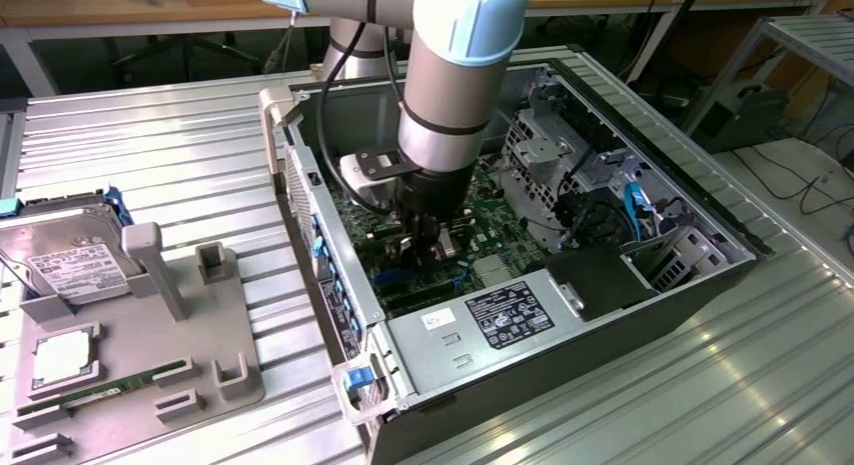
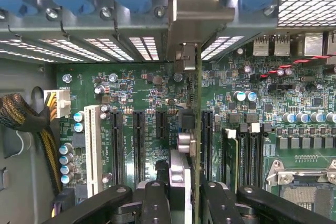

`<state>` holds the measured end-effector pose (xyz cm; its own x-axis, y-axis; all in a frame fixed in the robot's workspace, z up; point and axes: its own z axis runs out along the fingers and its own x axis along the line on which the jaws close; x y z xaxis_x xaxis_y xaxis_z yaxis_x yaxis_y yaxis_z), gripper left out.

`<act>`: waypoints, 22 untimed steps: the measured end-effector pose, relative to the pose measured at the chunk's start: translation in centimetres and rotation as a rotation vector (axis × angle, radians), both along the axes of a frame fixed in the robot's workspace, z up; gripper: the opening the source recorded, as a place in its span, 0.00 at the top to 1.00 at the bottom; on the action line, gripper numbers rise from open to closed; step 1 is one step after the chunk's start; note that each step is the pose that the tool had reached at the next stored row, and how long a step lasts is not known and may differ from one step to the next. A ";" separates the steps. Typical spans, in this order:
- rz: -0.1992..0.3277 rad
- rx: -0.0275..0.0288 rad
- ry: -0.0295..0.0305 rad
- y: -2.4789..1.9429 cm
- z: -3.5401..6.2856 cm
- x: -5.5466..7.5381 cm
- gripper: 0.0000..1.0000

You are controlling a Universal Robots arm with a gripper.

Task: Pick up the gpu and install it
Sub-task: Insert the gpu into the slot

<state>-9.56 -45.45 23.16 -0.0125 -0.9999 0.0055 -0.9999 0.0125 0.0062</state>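
My gripper is deep inside the open PC case, low over the green motherboard. In the wrist view the gpu is seen edge-on, standing upright on the motherboard between the black expansion slots. Its silver bracket sits against the case's rear slot openings. My gripper is shut on the card's near edge, one black finger on either side. In the exterior view a tan-brown bit of the gpu shows beside the fingers.
A grey fixture tray at the exterior view's left carries a hard drive, a chip and a RAM stick. The power supply and drive cage crowd the case. Braided cables lie by the board's edge.
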 end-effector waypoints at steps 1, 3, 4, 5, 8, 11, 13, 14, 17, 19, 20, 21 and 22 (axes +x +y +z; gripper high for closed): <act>0.000 0.0000 0.0000 0.00 -0.08 0.0 0.71; 0.000 0.0001 0.0000 0.00 -0.19 0.0 0.71; 0.000 0.0000 0.0001 0.00 -0.23 0.0 0.71; 0.000 -0.0002 0.0002 0.00 -0.26 0.0 0.71; 0.000 -0.0001 0.0002 0.00 -0.38 0.0 0.71; 0.000 -0.0004 0.0005 0.00 -0.52 0.0 0.71; 0.000 -0.0001 0.0010 0.00 -0.65 0.0 0.71; 0.000 -0.0004 0.0017 0.00 -0.67 0.0 0.71; 0.000 0.0000 0.0016 0.00 -0.69 0.0 0.71; 0.000 0.0007 0.0013 0.01 -0.58 0.0 0.71; 0.000 0.0007 0.0012 0.01 -0.57 0.0 0.71; 0.000 0.0006 0.0013 0.01 -0.56 0.0 0.71; 0.000 0.0003 0.0015 0.00 -0.51 0.0 0.71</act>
